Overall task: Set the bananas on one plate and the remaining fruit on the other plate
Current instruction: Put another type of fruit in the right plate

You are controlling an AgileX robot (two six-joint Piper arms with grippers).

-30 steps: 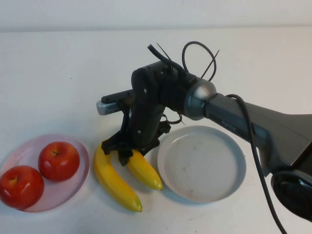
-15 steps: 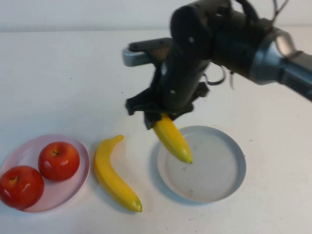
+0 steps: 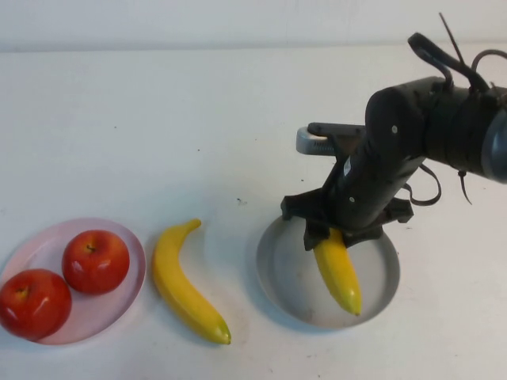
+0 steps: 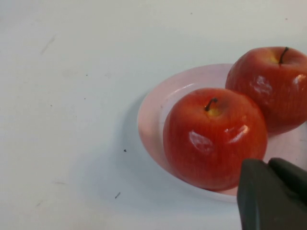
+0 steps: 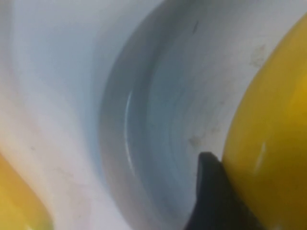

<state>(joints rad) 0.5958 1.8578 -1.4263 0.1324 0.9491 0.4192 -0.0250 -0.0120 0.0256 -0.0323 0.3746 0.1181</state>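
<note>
From my station, the right gripper (image 3: 337,237) has carried the smooth, curved yellow banana (image 3: 338,271) over from the gap between the plates, where it lay a second ago against its twin, to the round, shallow grey-blue plate (image 3: 277,277). Half a second ago that banana hung tilted above the far-left rim of the plate; now it is lower, its free end pointing toward me and reaching the plate's floor near the front rim, while the fingers still grasp its upper end. The right wrist view shows a dark finger (image 5: 211,191) pressed against yellow skin with the plate's grey-blue bowl behind it.

The second yellow banana (image 3: 184,285) has not moved: it lies on the white worktop (image 3: 119,119) between the two plates, touching neither, stem end pointing away from me. The two shiny red apples (image 3: 95,261) (image 3: 33,303) sit as before, side by side and touching, on the round pale pink plate (image 3: 131,273) at the left.

The left gripper (image 4: 271,194) is out of the high view; its wrist camera shows its dark fingers clenched together, held up short of the pink plate.

I can read no brand, label or lettering anywhere now.
</note>
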